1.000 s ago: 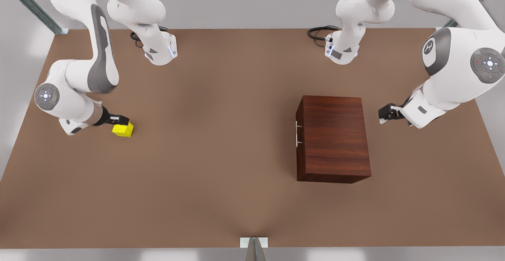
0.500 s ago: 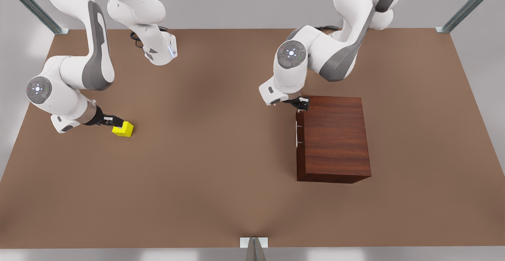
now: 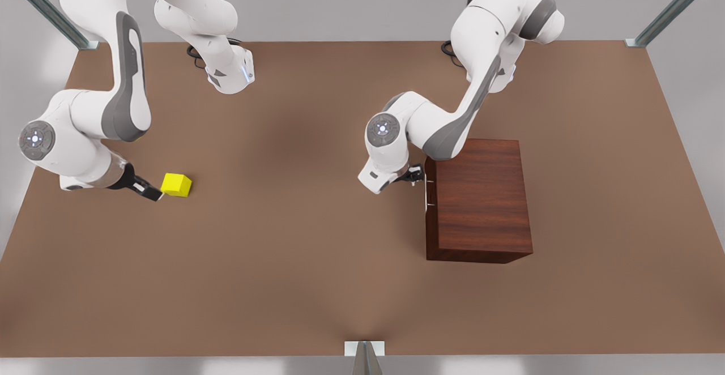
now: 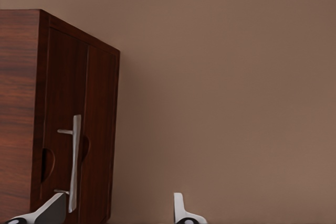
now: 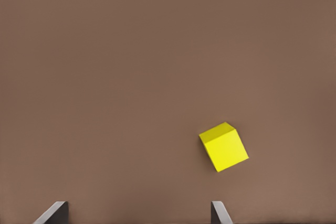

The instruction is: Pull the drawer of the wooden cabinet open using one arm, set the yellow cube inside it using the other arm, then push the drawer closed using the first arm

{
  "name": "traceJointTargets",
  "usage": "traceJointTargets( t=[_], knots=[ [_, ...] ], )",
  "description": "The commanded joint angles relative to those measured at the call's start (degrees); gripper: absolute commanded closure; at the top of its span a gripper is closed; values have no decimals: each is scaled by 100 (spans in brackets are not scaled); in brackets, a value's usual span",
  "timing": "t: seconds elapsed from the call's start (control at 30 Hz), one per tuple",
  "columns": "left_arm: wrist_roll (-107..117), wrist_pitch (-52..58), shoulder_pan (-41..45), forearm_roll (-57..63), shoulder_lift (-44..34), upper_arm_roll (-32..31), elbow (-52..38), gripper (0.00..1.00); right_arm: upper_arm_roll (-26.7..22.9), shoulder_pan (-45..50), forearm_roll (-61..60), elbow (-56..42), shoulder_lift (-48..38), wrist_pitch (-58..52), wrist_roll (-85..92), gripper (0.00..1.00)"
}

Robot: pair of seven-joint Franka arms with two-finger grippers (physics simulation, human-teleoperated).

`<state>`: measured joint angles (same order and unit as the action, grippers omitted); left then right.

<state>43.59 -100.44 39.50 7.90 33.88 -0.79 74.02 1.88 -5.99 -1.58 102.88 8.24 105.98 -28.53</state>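
Front view: high, looking steeply down on table (image 3: 317, 250). Left wrist view: close, facing cabinet (image 4: 31, 103) front. Right wrist view: close above cube (image 5: 224, 146). Front view shares both.

Wooden cabinet (image 3: 478, 199) on surface (image 3: 294, 261), toward front view's right; drawer (image 4: 79, 129) closed in its side facing front view's left. Yellow cube (image 3: 176, 184) on surface, well apart at front view's left.

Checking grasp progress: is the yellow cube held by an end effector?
No, the yellow cube sits free on the table, beyond the right end effector's open fingers.
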Motion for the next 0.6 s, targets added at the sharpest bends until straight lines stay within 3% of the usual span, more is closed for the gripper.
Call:
traceJointTargets(
  t=[0.0,0.3,0.4,0.57],
  knots=[
    [1319,-538,-3,10,-4,0,112,0,5,28,27,4,37,81,-2877,0],
    [915,-599,137,1100,48,-9,780,0,23,-104,-17,1120,-42,1768,-4741,0],
    [739,-670,146,1223,128,-9,868,0,14,-121,9,1568,-112,2111,-4741,0],
    [651,-652,146,1320,93,0,982,0,5,-156,0,1490,-112,2041,-4767,0]
  ],
)
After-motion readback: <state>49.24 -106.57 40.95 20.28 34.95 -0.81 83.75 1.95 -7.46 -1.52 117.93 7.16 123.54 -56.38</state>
